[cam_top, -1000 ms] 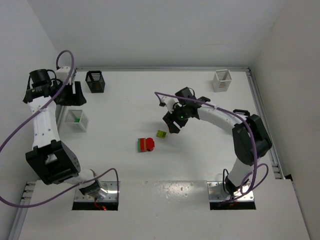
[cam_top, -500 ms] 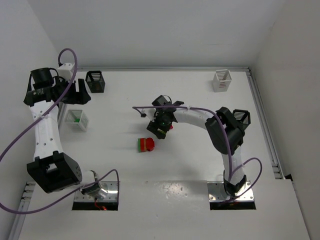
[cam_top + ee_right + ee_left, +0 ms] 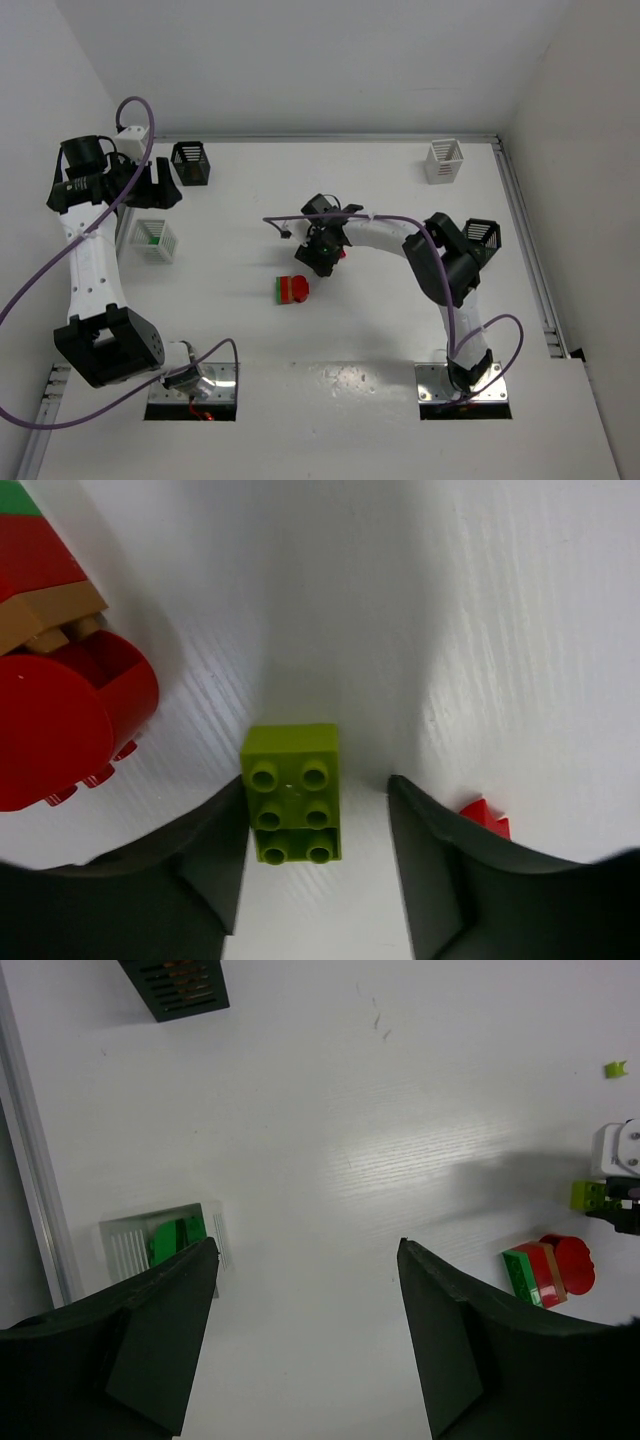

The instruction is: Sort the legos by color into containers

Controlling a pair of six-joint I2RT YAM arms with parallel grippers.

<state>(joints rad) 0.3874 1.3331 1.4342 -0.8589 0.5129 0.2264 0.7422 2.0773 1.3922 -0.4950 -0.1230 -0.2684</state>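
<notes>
My right gripper (image 3: pixel 318 256) is open and down at the table, its jaws on either side of a yellow-green brick (image 3: pixel 292 792). The brick touches the left finger (image 3: pixel 205 855) and stands apart from the right finger. A red and green stack (image 3: pixel 291 289) lies just left of it and also shows in the right wrist view (image 3: pixel 60 710). A tiny red piece (image 3: pixel 486 817) lies beside the right finger. My left gripper (image 3: pixel 150 190) is open and empty, high above a white basket (image 3: pixel 154 239) that holds a green brick (image 3: pixel 172 1241).
A black basket (image 3: pixel 190 163) stands at the back left and a white basket (image 3: pixel 444 161) at the back right. Another black basket (image 3: pixel 483 235) sits at the right, partly behind the right arm. A tiny yellow-green piece (image 3: pixel 615 1068) lies on the table.
My right gripper has moved left and down over the yellow-green brick, which now sits between its jaws. The left arm has shifted slightly.
</notes>
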